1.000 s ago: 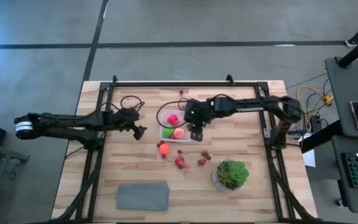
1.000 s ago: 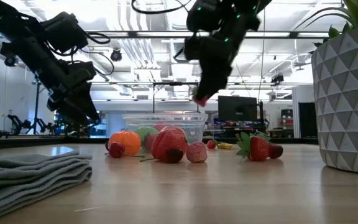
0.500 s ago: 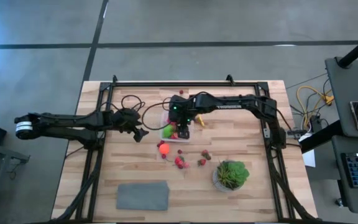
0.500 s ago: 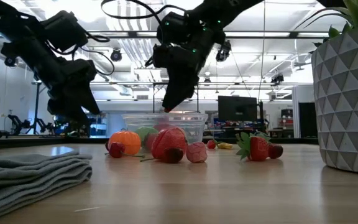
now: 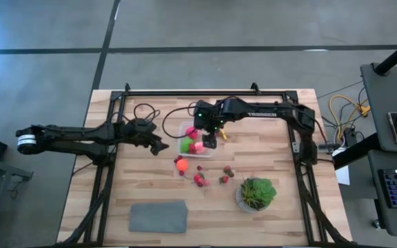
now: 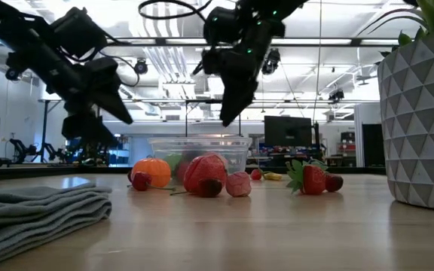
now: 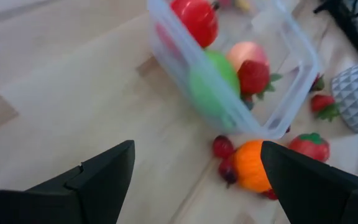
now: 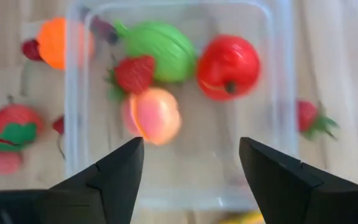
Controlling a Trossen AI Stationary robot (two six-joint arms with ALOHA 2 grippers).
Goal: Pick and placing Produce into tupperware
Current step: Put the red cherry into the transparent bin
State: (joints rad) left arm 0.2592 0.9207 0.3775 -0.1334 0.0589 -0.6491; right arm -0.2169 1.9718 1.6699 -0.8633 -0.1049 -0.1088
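Now the right gripper (image 8: 188,180) hangs spread over the tupperware (image 8: 278,74), a strawberry (image 8: 132,73) dropped inside; left gripper (image 7: 194,180) gapes too.

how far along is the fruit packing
Partly done. The clear box holds four pieces: green fruit, red fruit, peach and a strawberry. The right gripper hangs open and empty above it. Left: the orange and several strawberries on the table.

Clear tupperware (image 8: 278,93) holds four fruits (image 8: 157,43); others (image 5: 200,179) lie outside.
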